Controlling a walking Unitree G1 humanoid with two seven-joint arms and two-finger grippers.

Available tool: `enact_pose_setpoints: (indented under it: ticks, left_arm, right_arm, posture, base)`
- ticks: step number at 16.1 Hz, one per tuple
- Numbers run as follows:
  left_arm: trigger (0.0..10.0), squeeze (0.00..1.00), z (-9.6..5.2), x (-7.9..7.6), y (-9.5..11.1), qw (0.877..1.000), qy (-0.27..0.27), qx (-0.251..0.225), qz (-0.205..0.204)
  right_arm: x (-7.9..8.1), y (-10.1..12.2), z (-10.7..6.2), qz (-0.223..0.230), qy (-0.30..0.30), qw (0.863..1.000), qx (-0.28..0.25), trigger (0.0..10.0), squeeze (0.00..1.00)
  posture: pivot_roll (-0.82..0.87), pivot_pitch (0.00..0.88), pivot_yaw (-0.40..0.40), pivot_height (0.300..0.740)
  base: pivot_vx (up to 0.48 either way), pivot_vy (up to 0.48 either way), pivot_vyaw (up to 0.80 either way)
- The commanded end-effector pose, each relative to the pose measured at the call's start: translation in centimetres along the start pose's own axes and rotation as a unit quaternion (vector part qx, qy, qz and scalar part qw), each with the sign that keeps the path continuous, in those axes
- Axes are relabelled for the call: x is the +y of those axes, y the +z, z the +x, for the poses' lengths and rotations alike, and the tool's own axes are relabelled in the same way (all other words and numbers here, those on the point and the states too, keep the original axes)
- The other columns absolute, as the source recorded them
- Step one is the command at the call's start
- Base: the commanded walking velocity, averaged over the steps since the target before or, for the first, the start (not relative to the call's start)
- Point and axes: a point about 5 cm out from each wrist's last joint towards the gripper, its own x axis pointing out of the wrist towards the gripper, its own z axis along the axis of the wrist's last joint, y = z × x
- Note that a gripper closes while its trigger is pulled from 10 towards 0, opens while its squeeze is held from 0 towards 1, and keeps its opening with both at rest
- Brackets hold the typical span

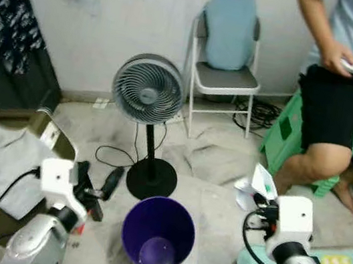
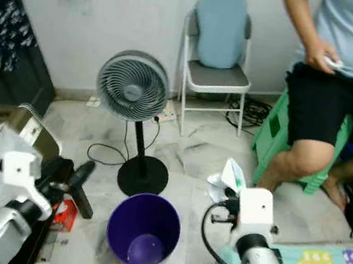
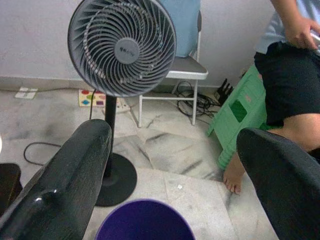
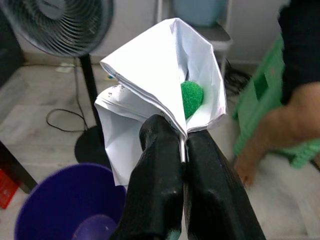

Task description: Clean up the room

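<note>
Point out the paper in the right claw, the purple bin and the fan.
paper (image 4: 150,75), right wrist view, its white folded sheet
purple bin (image 1: 137,215), left eye view, its inner wall
fan (image 1: 148,90), left eye view, its round grille

My rig: two silver arms, white wrist blocks, black fingers.

Behind each gripper I see a boxy white wrist housing (image 1: 293,219) on a black collar and a silver forearm, a black cable (image 1: 256,254) looping alongside; the left gripper (image 3: 170,175) and right gripper (image 4: 182,150) have glossy, rounded black fingers (image 3: 65,185).
</note>
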Motion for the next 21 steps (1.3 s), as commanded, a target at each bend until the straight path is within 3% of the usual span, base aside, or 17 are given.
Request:
enact_pose_setpoints:
  ticks: [1, 7, 13, 17, 21]
  left_arm:
    - [10.0, 0.0, -0.27, 0.44, 0.3, 1.0, 0.007, 0.0, 0.009]
    - [10.0, 0.0, -0.47, 0.26, 0.21, 1.0, 0.002, 0.005, 0.01]
    - [10.0, 0.0, -0.5, 0.2, 0.18, 1.0, -0.001, 0.006, 0.012]
    - [10.0, 0.0, -0.57, 0.16, 0.11, 1.0, -0.002, 0.009, 0.011]
    - [10.0, 0.0, -0.54, 0.14, -0.13, 1.0, 0.002, 0.016, 0.006]
  right_arm:
    - [0.65, 0.51, 0.14, 0.006, 0.016, 1.0, -0.009, 10.0, 0.0]
    - [1.0, 0.57, 0.07, 0.004, 0.031, 0.999, -0.009, 10.0, 0.0]
    - [1.29, 0.67, 0.01, -0.003, 0.041, 0.999, -0.011, 10.0, 0.0]
    - [1.29, 0.49, -0.01, -0.002, 0.04, 0.999, -0.007, 10.0, 0.0]
    - [1.23, 0.33, 0.02, -0.003, 0.041, 0.999, -0.002, 10.0, 0.0]
  posture:
    - [-0.24, 0.023, 0.064, 0.74]
    - [-0.23, 0.03, 0.067, 0.74]
    - [-0.23, 0.035, 0.067, 0.74]
    - [-0.23, 0.037, 0.067, 0.74]
    - [-0.23, 0.037, 0.062, 0.74]
  base:
    - [0.0, 0.0, 0.0]
    - [0.0, 0.0, 0.0]
    - [0.306, 0.0, 0.49]
    - [0.344, 0.0, 0.0]
    - [0.0, 0.0, 0.0]
